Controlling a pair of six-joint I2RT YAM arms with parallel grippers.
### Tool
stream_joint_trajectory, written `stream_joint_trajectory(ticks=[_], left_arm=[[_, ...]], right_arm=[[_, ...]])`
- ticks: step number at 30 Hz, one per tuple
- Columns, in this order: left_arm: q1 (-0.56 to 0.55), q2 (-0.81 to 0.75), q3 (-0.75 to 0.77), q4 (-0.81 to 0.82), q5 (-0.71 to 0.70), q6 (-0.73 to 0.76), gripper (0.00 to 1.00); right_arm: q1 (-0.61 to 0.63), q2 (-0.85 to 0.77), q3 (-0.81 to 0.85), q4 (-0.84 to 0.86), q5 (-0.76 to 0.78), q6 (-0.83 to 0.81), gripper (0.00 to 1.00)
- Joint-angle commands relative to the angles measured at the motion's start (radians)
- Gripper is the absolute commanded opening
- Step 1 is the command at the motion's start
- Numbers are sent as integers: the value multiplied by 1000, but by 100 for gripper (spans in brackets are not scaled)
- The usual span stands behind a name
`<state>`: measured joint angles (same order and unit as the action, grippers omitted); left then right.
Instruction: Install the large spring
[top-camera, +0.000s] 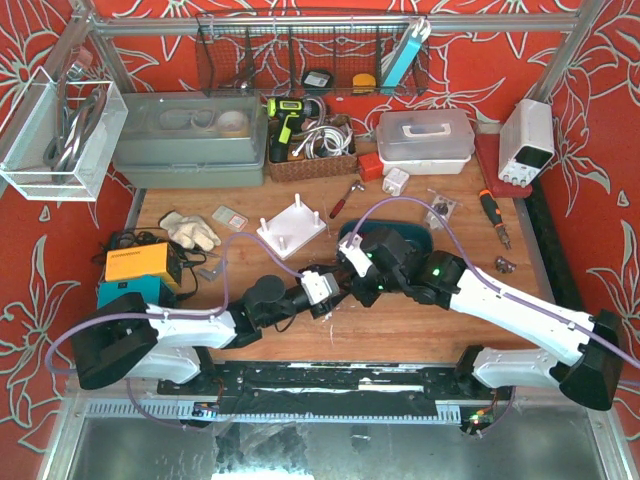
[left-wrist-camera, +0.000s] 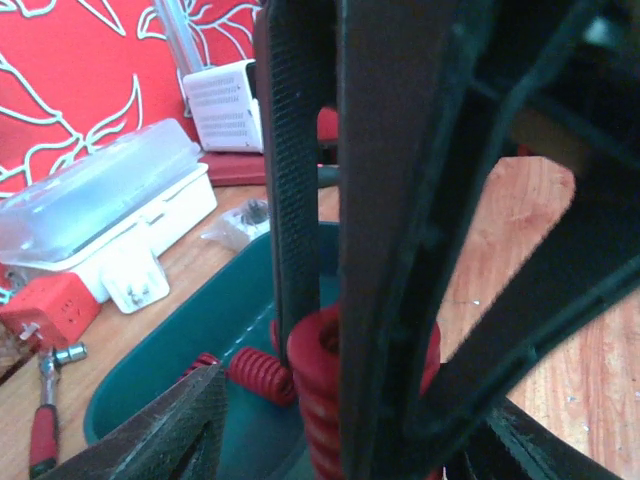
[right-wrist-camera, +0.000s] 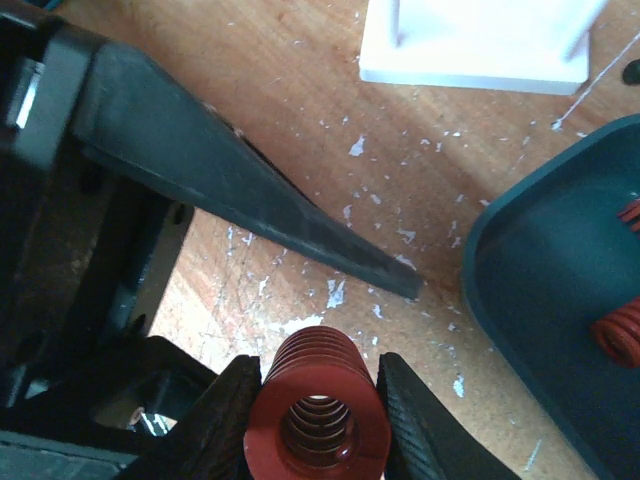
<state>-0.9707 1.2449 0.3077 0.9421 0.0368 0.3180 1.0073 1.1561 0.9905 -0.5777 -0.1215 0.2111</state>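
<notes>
red large spring (right-wrist-camera: 316, 425), count 1: clamped end-on between the 2 fingers of the right gripper (right-wrist-camera: 318, 375), whose jaws are closed onto its coils. it hangs above the wooden table (top-camera: 430, 335), about mid-table, clear of the tray and the plate.

left gripper (top-camera: 330, 290), count 1: faces the right gripper from 9 o'clock in the top view. in its own wrist view its 2 fingers (left-wrist-camera: 175, 435) stand wide apart and grip nothing. the right gripper's fingers and the spring stand just ahead of or between them; contact cannot be told.

teal tray (right-wrist-camera: 535, 300), count 1: lies at 3 o'clock of the held spring in the right wrist view, near but apart. 3 smaller red springs (left-wrist-camera: 262, 372) lie on their sides inside it.

white peg plate (top-camera: 292, 232), count 1: sits at 11 o'clock of the grippers in the top view, apart from both, pegs upright. the peg count is not certain.
</notes>
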Motion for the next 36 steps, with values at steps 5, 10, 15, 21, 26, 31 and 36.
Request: stream_joint_trajectory(ticks=[5,10,15,21,26,31,36], left_arm=[[-22,34,35,3,-35,7,48],[-22,34,28,1,-46,-20,17],[-22,36,31,-4,-89,-68,0],[-22,38,3,79,-118,-157,0],[-22,33,-15,127,-136,-224,0],[-22,24,-17,150,-123,-257,0],[-22,25,-14,150,-122,-256,0]], right_arm=[[37,18,43,20,-14,26,0],[37,25,44,21,-7,61,0],[37,27,22,84,-25,172,9],[37,-3,-31,230,-67,332,30],[37,-61,-75,299,-48,388,34],[38,-69,-111,351,-81,426,26],[38,-74,-125,380,-108,457,41]])
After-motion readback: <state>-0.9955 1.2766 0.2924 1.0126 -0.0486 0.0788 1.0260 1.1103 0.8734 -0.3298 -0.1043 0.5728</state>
